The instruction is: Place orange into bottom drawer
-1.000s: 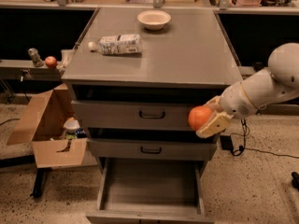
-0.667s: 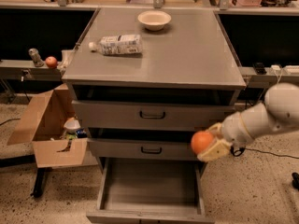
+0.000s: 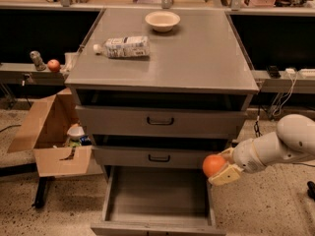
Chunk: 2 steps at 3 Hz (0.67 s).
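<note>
Tool [image 3: 220, 165] at lower right of frame, closed on the orange [image 3: 212, 164]. Pale pads sit above and below the fruit, which sticks out to the left of them. White arm [image 3: 278, 146] runs off to the right edge.

Orange is in the air, in front of the right end of the middle drawer [image 3: 160, 157] and roughly over the right wall of the bottom drawer [image 3: 157, 193]. From this angle I cannot tell whether it is already inside the drawer's outline or just outside it.

Bottom drawer is pulled out at lower centre, with a bare grey floor and nothing in it. Top drawer [image 3: 160, 121] and middle drawer look only slightly out, with dark gaps above each.

Progress: pick is done, drawer is open, and the carry is nearly over. Left to do is a shift left over the drawer floor, then lower and let go. The fruit is round, so it will likely roll if dropped from height.

On the bench [image 3: 206, 58] at upper centre are a white bowl [image 3: 162, 20] and a plastic bottle [image 3: 123, 46] lying on its side, well apart from the tool. A cardboard box [image 3: 49, 141] sits on the floor at left, and a small red fruit [image 3: 53, 65] is on the ledge behind it. None of these are involved.
</note>
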Tool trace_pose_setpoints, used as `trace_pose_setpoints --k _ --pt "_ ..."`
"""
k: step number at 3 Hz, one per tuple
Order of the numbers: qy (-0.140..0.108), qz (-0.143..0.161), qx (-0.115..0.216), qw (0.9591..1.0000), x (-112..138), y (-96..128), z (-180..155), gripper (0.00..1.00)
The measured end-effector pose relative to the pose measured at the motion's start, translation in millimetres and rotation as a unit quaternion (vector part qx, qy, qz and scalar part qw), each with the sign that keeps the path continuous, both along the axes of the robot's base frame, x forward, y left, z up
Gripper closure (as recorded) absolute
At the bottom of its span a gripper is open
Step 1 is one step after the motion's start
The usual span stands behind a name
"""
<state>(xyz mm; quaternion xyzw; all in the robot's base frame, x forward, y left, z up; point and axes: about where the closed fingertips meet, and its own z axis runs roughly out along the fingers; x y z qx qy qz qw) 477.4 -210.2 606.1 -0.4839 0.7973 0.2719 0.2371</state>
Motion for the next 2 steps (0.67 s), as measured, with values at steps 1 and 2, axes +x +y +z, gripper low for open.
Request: trace_pose_setpoints --k 1,2 --pt "0.003 -0.02 -0.002 0.9998 -5.3 -6.3 -32.4 1.0" --pt "0.011 -0.062 0.001 0.998 -16.0 -16.3 -111.4 1.0"
